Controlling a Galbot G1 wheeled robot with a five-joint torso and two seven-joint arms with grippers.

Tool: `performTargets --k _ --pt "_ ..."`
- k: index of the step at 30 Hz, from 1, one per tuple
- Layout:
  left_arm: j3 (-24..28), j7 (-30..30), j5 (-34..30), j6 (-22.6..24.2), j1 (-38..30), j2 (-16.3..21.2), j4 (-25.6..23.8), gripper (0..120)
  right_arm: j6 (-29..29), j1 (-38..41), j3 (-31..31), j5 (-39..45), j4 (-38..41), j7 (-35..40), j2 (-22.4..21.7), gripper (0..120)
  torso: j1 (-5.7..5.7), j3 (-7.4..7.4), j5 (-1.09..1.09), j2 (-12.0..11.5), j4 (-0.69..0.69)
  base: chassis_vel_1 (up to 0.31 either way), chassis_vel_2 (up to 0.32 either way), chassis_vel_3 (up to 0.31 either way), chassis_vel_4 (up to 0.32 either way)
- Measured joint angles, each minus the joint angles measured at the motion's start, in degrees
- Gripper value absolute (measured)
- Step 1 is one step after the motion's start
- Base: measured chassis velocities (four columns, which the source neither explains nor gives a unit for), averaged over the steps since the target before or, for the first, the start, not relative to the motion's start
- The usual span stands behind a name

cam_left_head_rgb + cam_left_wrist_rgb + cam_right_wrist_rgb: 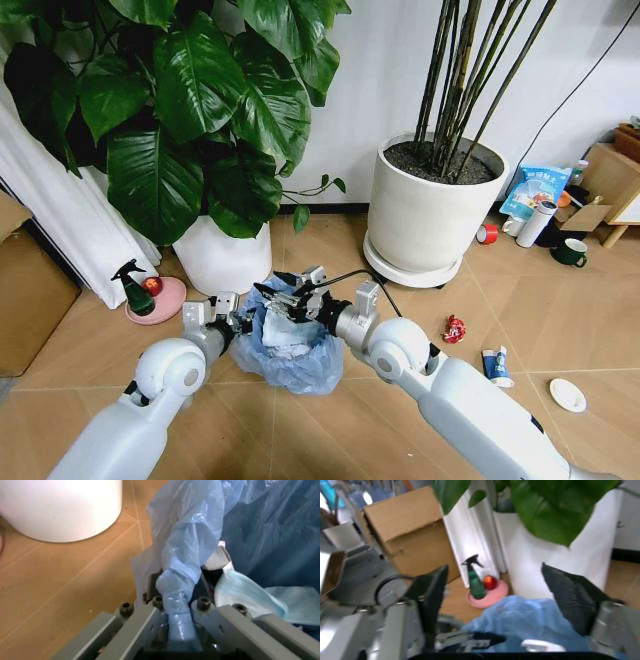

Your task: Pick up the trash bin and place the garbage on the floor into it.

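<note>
- Here the trash bin (pixel 290 350) is right in front of the robot, between its two arms and just before the white plant pot (pixel 222 262).
- The left gripper (pixel 181 603) is clamped on a bunched fold of the bin's blue bag at the rim, probably to steady the bin or carry it.
- The right gripper (pixel 292 296) hovers over the bin's mouth with its fingers (pixel 572 600) spread wide and nothing between them, which fits a drop-off point above the bag.
- Some white paper and pale blue material lie inside the bag; what exactly they are is hard to make out.
- Litter lies well apart to the robot's right: a red crumpled wrapper (pixel 455 329), a small blue-white bottle (pixel 496 365) and a white round lid (pixel 567 394).
- So the task looks only partly done.
- The bin's base and most of its wall are hidden by the crinkled bag and the arms, so whether it rests on the boards or is lifted cannot be told.
</note>
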Motion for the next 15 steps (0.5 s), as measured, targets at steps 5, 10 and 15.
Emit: performTargets --k 5,10,15 --pt "-0.90 0.19 1.70 -0.74 1.44 0.06 -0.42 0 0.43 -1.73 3.43 -2.63 0.33 4.41 -0.45 90 0.00 0.00 0.00 0.00 0.00 0.000 0.000 0.000 0.000" --pt "-1.51 0.99 3.76 -1.45 2.51 0.02 -0.66 0 2.91 -5.48 7.24 -13.67 -1.42 10.15 -1.40 100 0.00 0.00 0.00 0.00 0.00 0.000 0.000 0.000 0.000" --pt "-2.07 0.92 4.00 -1.73 3.40 -0.10 -1.27 0 3.71 -9.71 11.59 -17.81 -2.04 11.95 -1.56 100 0.00 0.00 0.00 0.00 -0.01 0.000 0.000 0.000 0.000"
